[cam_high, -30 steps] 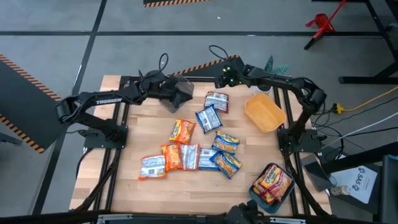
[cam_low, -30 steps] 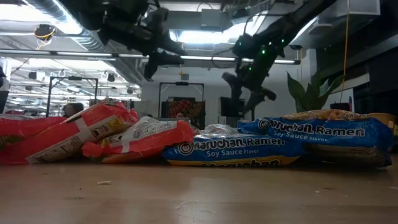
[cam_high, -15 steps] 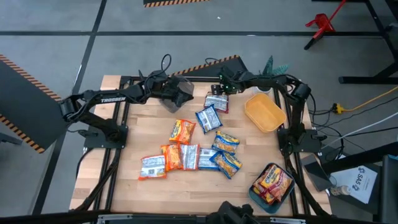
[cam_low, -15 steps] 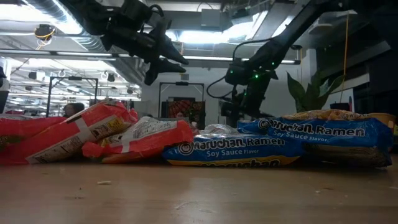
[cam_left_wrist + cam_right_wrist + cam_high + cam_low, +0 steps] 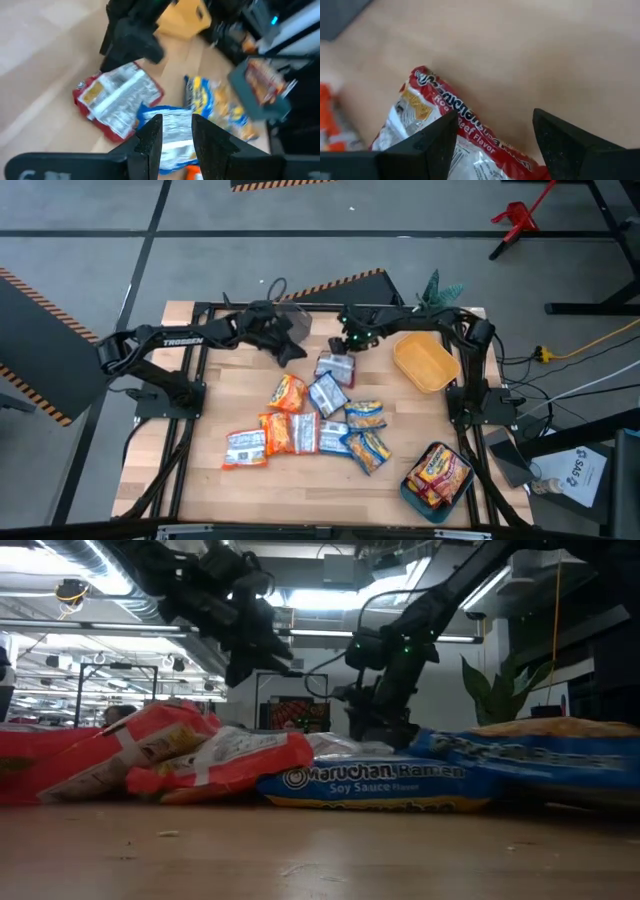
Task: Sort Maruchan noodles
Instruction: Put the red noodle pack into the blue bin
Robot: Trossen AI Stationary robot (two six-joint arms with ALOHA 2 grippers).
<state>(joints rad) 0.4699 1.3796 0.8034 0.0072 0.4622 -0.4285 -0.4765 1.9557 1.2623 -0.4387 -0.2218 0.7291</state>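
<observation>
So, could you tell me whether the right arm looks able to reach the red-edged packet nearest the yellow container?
Probably yes: the right gripper hangs directly above that red-edged packet, fingers apart, nothing lying between.

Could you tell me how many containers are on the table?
3: yellow tray right rear; teal bin right front corner; grey bin rear, partly under left arm.

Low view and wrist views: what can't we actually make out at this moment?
- Low view: the yellow tray is hidden behind the front row of packets; the teal bin is out of frame.
- Left wrist view: motion blur makes the packet print unreadable; the left end effector covers part of the blue packet.
- Right wrist view: the red packet is cut off by the edge; the right end effector is open above it, contact unclear.
</observation>
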